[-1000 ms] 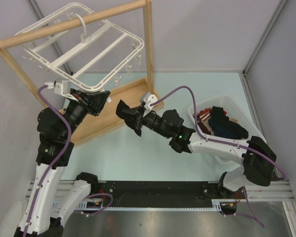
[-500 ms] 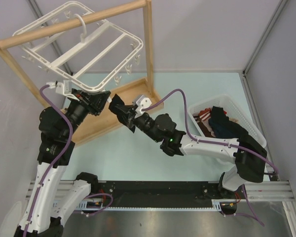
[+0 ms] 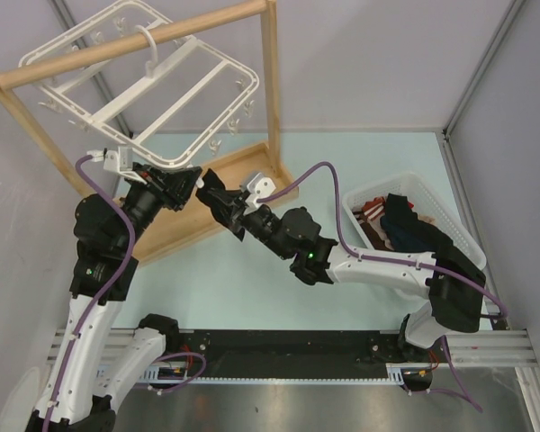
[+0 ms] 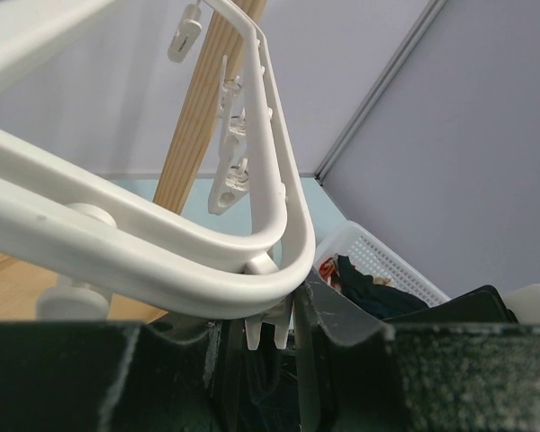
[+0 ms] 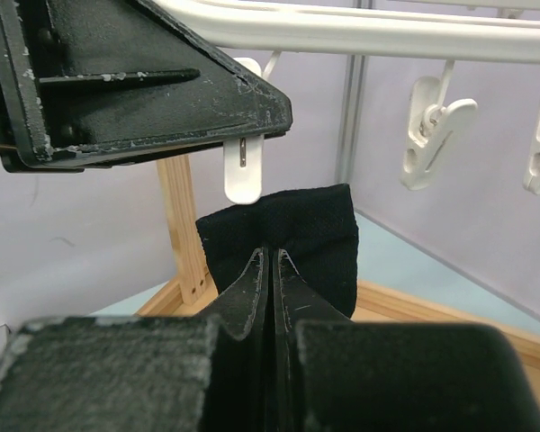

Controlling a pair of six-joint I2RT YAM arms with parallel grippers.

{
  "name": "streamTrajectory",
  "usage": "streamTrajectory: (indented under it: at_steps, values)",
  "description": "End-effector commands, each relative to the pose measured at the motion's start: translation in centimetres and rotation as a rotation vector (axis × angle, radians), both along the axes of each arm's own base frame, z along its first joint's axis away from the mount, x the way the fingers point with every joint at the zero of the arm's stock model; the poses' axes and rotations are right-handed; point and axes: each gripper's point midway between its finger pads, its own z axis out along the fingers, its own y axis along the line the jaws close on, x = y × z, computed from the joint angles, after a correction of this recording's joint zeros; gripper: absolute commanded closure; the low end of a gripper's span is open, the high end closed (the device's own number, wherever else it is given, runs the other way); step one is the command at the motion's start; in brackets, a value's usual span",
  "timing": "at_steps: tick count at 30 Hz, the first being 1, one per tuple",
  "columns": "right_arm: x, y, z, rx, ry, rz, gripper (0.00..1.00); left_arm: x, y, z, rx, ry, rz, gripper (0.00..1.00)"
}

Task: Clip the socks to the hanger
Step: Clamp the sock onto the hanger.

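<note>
The white hanger hangs tilted from the wooden rail, and its rounded corner fills the left wrist view. My left gripper is shut on one of its small clips, whose two white prongs stick down between the jaws. My right gripper is shut on a black sock. It holds the sock upright, its top edge just below that clip and the left gripper's fingers.
The wooden stand rises behind both grippers, its base board beneath them. More white clips dangle from the hanger bar. A white basket at the right holds dark socks and reddish-brown garments.
My right arm has carried the sock left and up a little, closer to the left gripper and its clip. The left gripper has stayed on the clip.
</note>
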Motion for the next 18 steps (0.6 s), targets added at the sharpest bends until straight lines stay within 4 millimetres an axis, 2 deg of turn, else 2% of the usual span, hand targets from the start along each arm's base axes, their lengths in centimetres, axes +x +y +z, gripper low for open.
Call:
streamTrajectory:
  at_steps: [1,18]
  values:
    - [-0.38,-0.32,4.23,0.101,-0.047,-0.007,1.0,-0.29,-0.79,-1.66,0.025,0.046,-0.044,1.0]
    - [-1.14,0.46,5.15,0.114,-0.058,0.017,1.0,-0.43,-0.95,-1.61,0.017,0.049,-0.052,1.0]
